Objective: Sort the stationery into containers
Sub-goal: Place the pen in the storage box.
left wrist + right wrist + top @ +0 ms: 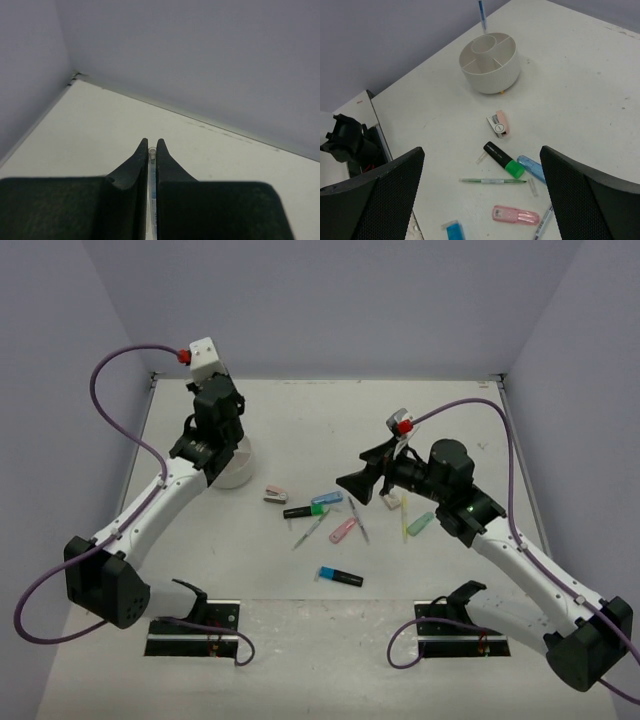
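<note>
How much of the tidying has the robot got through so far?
Hardly any. The white container looks empty in the compartments that show. In hand: the left gripper holds a blue pen over it. To do: highlighters, markers and pens lie loose, such as the green-tipped highlighter and pink marker; the right gripper hovers open above them.

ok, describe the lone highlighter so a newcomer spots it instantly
Top view: find the white cup on the left, then the pink marker in the scatter to its right. Below that, alone, lies the highlighter: black body with a blue end, while the other black highlighter has a green one.
</note>
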Available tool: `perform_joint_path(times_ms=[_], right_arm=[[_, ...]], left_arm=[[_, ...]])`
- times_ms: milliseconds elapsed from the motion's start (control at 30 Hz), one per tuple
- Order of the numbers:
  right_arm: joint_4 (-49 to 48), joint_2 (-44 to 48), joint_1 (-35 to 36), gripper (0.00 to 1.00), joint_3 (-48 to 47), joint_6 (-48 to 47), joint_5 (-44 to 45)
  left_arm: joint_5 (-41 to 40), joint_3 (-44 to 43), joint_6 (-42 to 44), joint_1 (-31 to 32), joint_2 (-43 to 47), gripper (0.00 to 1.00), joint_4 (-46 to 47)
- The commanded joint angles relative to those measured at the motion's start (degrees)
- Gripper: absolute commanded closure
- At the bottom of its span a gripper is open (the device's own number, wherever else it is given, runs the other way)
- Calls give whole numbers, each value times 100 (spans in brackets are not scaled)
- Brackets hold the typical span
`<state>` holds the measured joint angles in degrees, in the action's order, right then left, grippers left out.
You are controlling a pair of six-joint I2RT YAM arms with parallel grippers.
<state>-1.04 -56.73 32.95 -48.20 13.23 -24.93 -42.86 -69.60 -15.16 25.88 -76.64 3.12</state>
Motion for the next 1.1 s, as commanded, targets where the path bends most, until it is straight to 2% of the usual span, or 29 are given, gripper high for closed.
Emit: perform_joint_path(times_ms=[0,167,367,600,667,767,800,933,1067], right_arm=[[-134,486,1,1,258,83,128],[-43,697,1,1,320,92,-28],[-67,830,1,1,333,140,-161],[-81,918,1,1,320,206,-370],[-58,942,1,1,348,225,-371],[39,913,1,1,342,241,-305],[103,892,1,1,321,241,-276],[903,766,2,1,96,248,-72],[2010,619,1,1,-209,519,922]], left_arm=[[-908,315,259,-487,-158,100,953],[-558,809,26,-747,-131,100,1400],[-531,1505,-40,-835,-118,100,2029],[-610,1744,-180,-945,-273,100,2411],[-596,1697,-468,-945,-326,86,2012],[-459,1713,-736,-945,-317,42,1682],[-409,1713,-786,-945,-281,31,1597],[78,1631,-1094,-936,-42,22,1072],[847,1156,-1586,-936,340,2,-152]])
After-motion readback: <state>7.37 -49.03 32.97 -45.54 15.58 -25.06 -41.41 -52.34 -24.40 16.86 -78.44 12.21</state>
